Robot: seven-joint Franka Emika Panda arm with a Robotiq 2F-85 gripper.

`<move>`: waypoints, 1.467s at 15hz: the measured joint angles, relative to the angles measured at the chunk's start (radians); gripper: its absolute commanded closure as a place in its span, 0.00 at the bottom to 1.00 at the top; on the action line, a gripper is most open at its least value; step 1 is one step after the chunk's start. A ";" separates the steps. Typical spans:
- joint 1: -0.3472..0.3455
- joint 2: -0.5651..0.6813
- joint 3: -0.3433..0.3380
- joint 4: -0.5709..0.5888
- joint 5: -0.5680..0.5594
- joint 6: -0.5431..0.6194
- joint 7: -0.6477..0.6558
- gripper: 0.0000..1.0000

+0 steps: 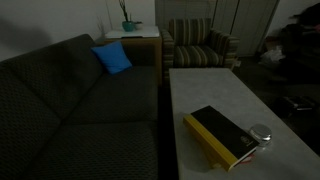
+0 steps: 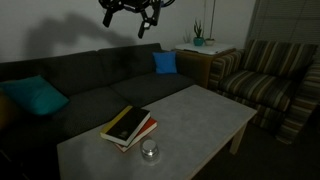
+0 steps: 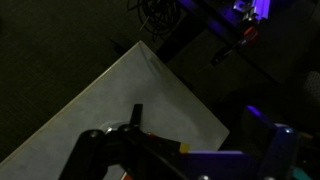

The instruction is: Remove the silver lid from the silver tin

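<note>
The gripper is held high over the table, and its fingers are seen spread apart with nothing between them. The silver tin is found far below, on the grey table, just beside the black-and-yellow book. The silver lid is judged to be seated on it. As the tin is round, no long axis is offered. A long descent is called for, and the book is to be cleared
</note>
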 measured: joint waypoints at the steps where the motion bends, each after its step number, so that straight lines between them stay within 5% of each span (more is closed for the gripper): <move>1: 0.000 -0.006 0.000 0.000 0.000 0.000 0.000 0.00; 4: 0.001 -0.011 0.004 0.000 -0.019 0.002 0.010 0.00; 12: 0.021 0.091 0.022 -0.018 -0.183 0.262 0.234 0.00; 18: 0.011 0.354 0.022 0.107 -0.206 0.253 0.161 0.00; 22: 0.010 0.397 0.023 0.155 -0.207 0.231 0.143 0.00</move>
